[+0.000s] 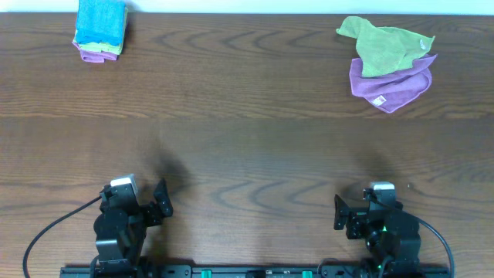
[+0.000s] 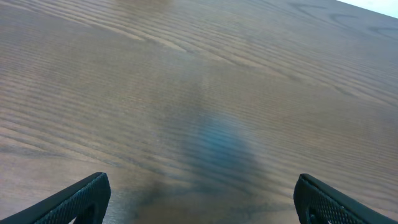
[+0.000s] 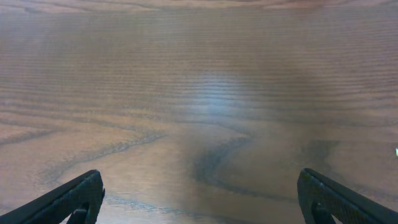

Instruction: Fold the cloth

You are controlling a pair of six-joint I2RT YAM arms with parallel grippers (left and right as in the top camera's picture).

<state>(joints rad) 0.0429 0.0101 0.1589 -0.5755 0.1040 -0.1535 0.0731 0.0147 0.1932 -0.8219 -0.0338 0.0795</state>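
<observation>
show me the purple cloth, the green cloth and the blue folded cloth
purple cloth [image 1: 401, 86], overhead view, on its exposed lower part
green cloth [image 1: 384, 48], overhead view, on its middle
blue folded cloth [image 1: 101, 17], overhead view, on its top face

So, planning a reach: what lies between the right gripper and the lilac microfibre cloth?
Overhead view: only bare brown wooden table between right gripper and lilac microfibre cloth.

Purple cloth [image 1: 390, 86], crumpled, far right of table, partly under green cloth [image 1: 384, 46]
</observation>
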